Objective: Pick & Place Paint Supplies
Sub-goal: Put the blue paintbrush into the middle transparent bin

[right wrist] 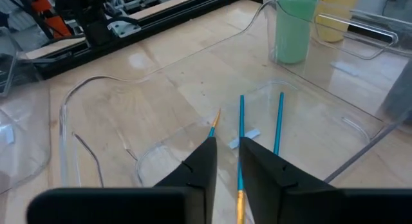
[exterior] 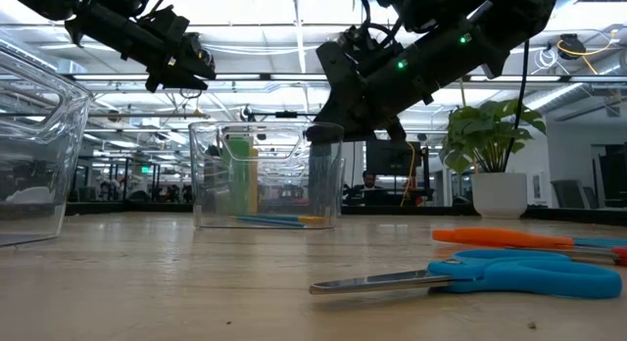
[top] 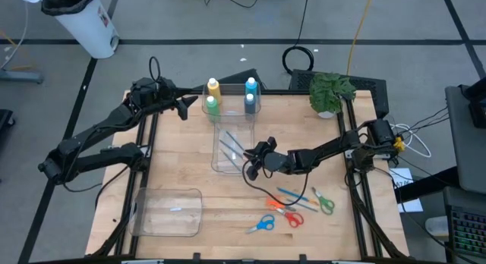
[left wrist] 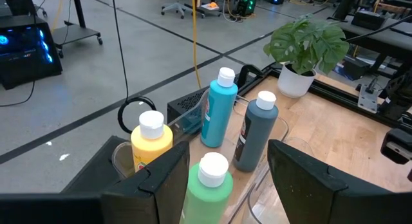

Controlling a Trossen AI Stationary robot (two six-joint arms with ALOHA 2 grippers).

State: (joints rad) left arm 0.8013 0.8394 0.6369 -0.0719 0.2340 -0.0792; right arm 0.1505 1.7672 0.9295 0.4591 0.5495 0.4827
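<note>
Four white-capped paint bottles (left wrist: pixel 222 108), yellow, green, light blue and grey-blue, stand at the counter's (top: pixel 228 196) twelve o'clock. Thin blue-handled brushes (right wrist: pixel 242 130) lie in the clear bin (top: pixel 231 146). Left gripper (left wrist: pixel 219 179) jaws wide; right gripper (right wrist: pixel 226 163) jaws narrow, empty.

Right end effector (top: pixel 252 159) over clear plastic bin (top: pixel 232 139)'s near-right edge; four white-capped paint bottles (top: pixel 230 96) at far end; left end effector (top: pixel 184 106) beside them.

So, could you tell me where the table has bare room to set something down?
Bare wood lies between the clear bin and the one at the front left, and in front of the plant. It is crowded at the scissors and loose brushes, and around the bottles.
</note>
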